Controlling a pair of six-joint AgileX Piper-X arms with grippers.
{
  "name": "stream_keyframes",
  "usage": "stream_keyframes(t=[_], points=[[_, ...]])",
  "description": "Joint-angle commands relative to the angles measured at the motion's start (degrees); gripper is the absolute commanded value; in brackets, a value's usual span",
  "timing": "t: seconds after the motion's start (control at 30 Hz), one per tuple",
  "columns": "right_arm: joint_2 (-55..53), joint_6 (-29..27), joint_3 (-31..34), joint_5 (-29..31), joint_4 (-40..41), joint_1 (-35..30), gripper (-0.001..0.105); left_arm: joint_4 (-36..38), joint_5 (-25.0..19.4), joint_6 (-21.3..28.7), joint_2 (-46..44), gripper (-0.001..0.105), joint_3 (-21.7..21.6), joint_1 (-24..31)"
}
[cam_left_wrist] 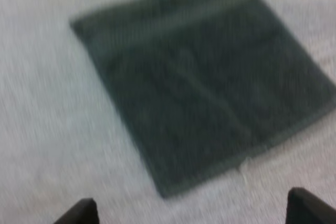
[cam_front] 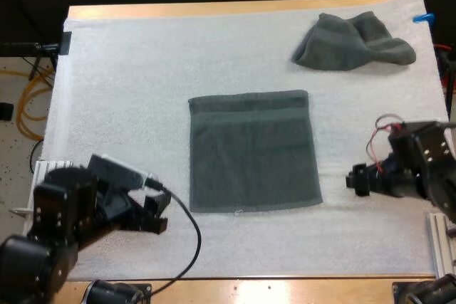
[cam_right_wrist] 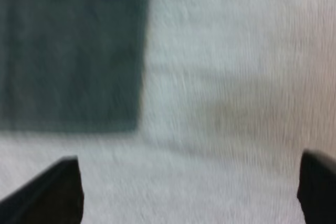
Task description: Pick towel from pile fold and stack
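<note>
Count: showing two grippers, two dark grey-green towels, one white mat, one wooden table.
Left gripper (cam_front: 158, 213): sitting nearest, over bare mat, near the flat towel's near left corner and not touching it.
Left jaws: standing wide apart, fingers (cam_left_wrist: 81, 212) clear of everything, gripping nothing.
Right gripper (cam_front: 356, 179): hanging over bare mat just beside the flat towel's right edge, close to its near right corner.
Right jaws: also standing wide apart, fingers (cam_right_wrist: 58, 190) touching nothing.
Flat towel (cam_front: 253, 151): lying spread as a rectangle in the middle of the mat, between the two grippers, with a woven band running along its far side.
Crumpled towel (cam_front: 353, 42): lying bunched up at the mat's far right, well apart from the flat towel.
Mat (cam_front: 128, 90): covering nearly all of the table.
Table (cam_front: 214, 10): peeking out as wooden strips along the near and far sides.
Hard to make out: a small pale speck at the flat towel's near edge; whether that towel is lying in one layer or several; both pairs of fingers being cut off in the wrist views.
</note>
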Motion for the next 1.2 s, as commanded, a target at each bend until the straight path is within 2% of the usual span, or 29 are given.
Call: stream_keyframes(t=[0.0,0.07,0.2,0.3,0.5,0.67,0.9,1.17], points=[[-0.1,1.2,2.1,-1.4,-2.0,-0.3,0.079,-0.6,0.3,-2.4,-1.1,0.068,1.7,0.1],[0.2,2.1,6.0,-3.4,-5.7,-0.3,0.079,-1.6,0.3,-4.6,-2.2,0.068,4.7,0.1],[2.0,7.7,12.6,-6.5,-14.4,-0.4,0.079,-4.4,0.6,-7.6,-2.6,0.068,9.5,0.1],[4.7,11.2,16.4,-11.8,-20.3,-1.5,0.079,-7.1,2.8,-9.0,-2.6,0.068,12.2,0.1],[12.4,13.3,19.8,-22.0,-29.3,-6.0,0.079,-12.8,7.0,-13.7,-2.6,0.068,16.7,0.1],[19.7,15.3,20.0,-29.2,-35.1,-7.7,0.079,-14.6,8.4,-15.0,-2.6,0.068,18.5,0.1],[27.9,19.6,20.0,-38.9,-42.9,-7.6,0.079,-14.6,9.4,-15.2,-2.6,0.068,18.6,0.1],[32.1,20.1,20.0,-46.8,-43.7,-7.6,0.079,-14.6,9.4,-15.2,-2.6,0.068,18.6,0.1]])
